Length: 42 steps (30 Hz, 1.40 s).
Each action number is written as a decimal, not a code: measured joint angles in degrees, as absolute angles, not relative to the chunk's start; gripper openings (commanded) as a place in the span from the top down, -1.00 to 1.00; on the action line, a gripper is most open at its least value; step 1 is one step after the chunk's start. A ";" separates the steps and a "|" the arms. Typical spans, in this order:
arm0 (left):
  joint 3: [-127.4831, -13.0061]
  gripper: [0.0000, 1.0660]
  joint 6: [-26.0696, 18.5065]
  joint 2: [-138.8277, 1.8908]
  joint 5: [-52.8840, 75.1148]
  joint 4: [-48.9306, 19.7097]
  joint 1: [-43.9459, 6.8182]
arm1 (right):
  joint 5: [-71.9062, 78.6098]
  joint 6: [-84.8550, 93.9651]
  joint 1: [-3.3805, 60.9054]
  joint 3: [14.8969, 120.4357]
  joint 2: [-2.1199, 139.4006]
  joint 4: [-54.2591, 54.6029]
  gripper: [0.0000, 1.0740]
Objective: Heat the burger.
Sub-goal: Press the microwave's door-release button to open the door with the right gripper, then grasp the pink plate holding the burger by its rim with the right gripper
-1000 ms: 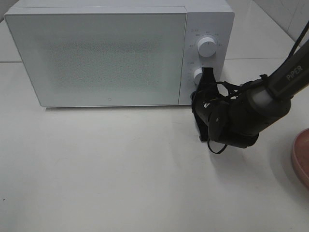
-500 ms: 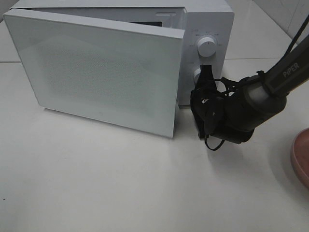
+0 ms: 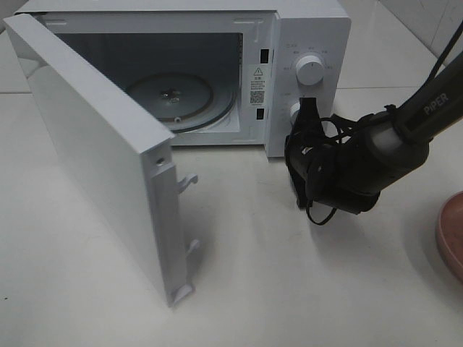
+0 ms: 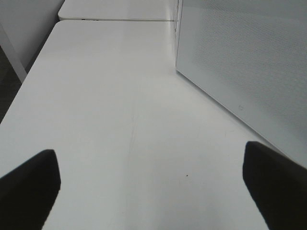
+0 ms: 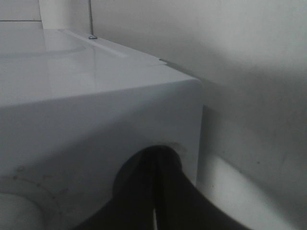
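The burger is out of view in every frame. The white microwave [image 3: 311, 29] stands at the back with its door [image 3: 94, 166] swung wide open to the left, showing the glass turntable [image 3: 177, 97] with nothing on it. My right gripper [image 3: 309, 110] is shut, its tips pressed against the control panel at the lower knob [image 3: 295, 110]. In the right wrist view the closed right gripper [image 5: 156, 165] touches the microwave's front [image 5: 96, 96]. My left gripper [image 4: 151, 191] is open over bare table, with one finger [image 4: 29, 187] at each lower corner and nothing between them.
The open door juts out over the table's left half, and its outer face [image 4: 249, 62] shows in the left wrist view. An upper knob [image 3: 309, 71] sits above the lower one. A pink plate [image 3: 452, 235] lies at the right edge.
The microwave door has swung from closed to wide open on its left hinge. My right gripper has stayed at the lower knob, shifting only slightly.
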<state>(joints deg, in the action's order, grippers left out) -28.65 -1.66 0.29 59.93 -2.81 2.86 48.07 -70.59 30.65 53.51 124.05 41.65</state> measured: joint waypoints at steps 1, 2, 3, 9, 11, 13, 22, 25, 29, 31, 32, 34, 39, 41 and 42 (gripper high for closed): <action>-28.65 -0.84 -1.66 0.29 59.93 -2.81 2.86 | 48.13 -70.70 30.77 53.51 124.05 41.83 1.00; -28.65 -0.84 -1.66 0.29 59.93 -2.81 2.86 | 48.24 -70.87 30.88 53.40 124.05 41.83 1.00; -28.65 -0.84 -1.66 0.29 59.93 -2.81 2.86 | 48.24 -70.87 30.88 53.40 124.05 41.83 1.00; -28.65 -0.84 -1.66 0.29 59.93 -2.81 2.86 | 51.05 -72.42 31.68 52.48 123.99 42.00 1.00; -28.65 -0.84 -1.66 0.29 59.93 -2.81 2.86 | 51.68 -72.71 31.86 51.80 123.53 41.88 1.00; -28.65 -0.84 -1.66 0.29 59.93 -2.81 2.86 | 51.85 -72.99 31.97 50.53 122.44 41.65 1.00; -28.65 -0.84 -1.66 0.29 59.93 -2.81 2.86 | 49.27 -73.63 31.97 47.96 119.69 40.22 1.00; -28.65 -0.84 -1.66 0.29 59.93 -2.81 2.86 | 47.67 -73.63 31.97 46.58 118.14 39.88 1.00; -28.65 -0.84 -1.66 0.29 59.93 -2.81 2.86 | 45.89 -73.11 31.97 43.66 115.11 38.04 1.00; -28.65 -0.84 -1.66 0.29 59.93 -2.81 2.86 | 45.15 -73.11 31.97 43.03 114.36 37.36 1.00; -28.65 -0.84 -1.66 0.29 59.93 -2.81 2.86 | 43.66 -73.05 31.97 41.83 112.99 36.15 1.00; -28.65 -0.84 -1.66 0.29 59.93 -2.81 2.86 | 42.69 -73.05 31.97 40.57 111.61 34.72 1.00; -28.65 -0.84 -1.66 0.29 59.93 -2.81 2.86 | 40.39 -73.05 31.97 38.22 108.69 32.54 0.99; -28.65 -0.84 -1.66 0.29 59.93 -2.81 2.86 | 38.10 -72.94 31.97 36.61 105.88 30.42 0.98; -28.65 -0.84 -1.66 0.29 59.93 -2.81 2.86 | 38.10 -72.94 31.97 36.61 105.88 30.42 0.98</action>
